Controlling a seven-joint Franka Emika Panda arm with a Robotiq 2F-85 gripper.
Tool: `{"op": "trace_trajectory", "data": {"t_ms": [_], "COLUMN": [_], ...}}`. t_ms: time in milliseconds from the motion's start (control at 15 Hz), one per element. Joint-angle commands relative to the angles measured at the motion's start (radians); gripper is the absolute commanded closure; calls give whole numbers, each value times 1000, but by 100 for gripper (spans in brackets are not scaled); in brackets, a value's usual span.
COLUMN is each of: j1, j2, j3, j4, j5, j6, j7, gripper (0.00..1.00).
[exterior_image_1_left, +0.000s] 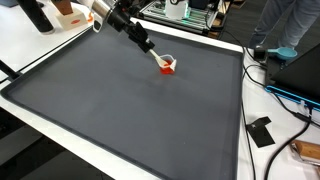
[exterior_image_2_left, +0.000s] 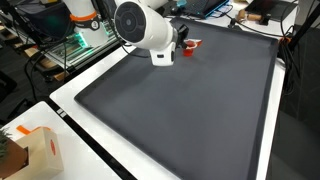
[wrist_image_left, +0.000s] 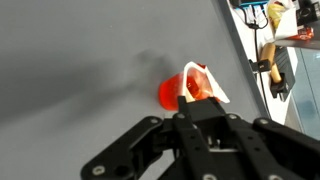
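1. While the small red cup (wrist_image_left: 176, 93) is sitting on the grey mat (exterior_image_1_left: 120, 115) near one edge, it is being closely overhung by the gripper (exterior_image_1_left: 163, 62).
2. The jaws are being held partly open by something between them.
3. The cup is being judged light, thin-walled, easily tipped or crushed.
4. A gentle hold on the white insert is being favoured, clear of the rim walls.

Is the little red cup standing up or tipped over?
Standing up. In an exterior view the small red cup has its pale mouth facing up and its base down toward the dark grey mat.
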Motion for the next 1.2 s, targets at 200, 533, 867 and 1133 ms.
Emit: {"op": "trace_trajectory", "data": {"t_ms": [200,533,867,1133], "j1": [-16,-28,-35,-45], "j2": [40,54,65,73], "j3": [-4,-7,-15,-21], "j4": [23,28,39,48], "j5": [48,67,78,79], "j6": [-64,-117,-163,-193], "j7": [-33,-48,-60,-91], "gripper": [94,94,94,94]}}
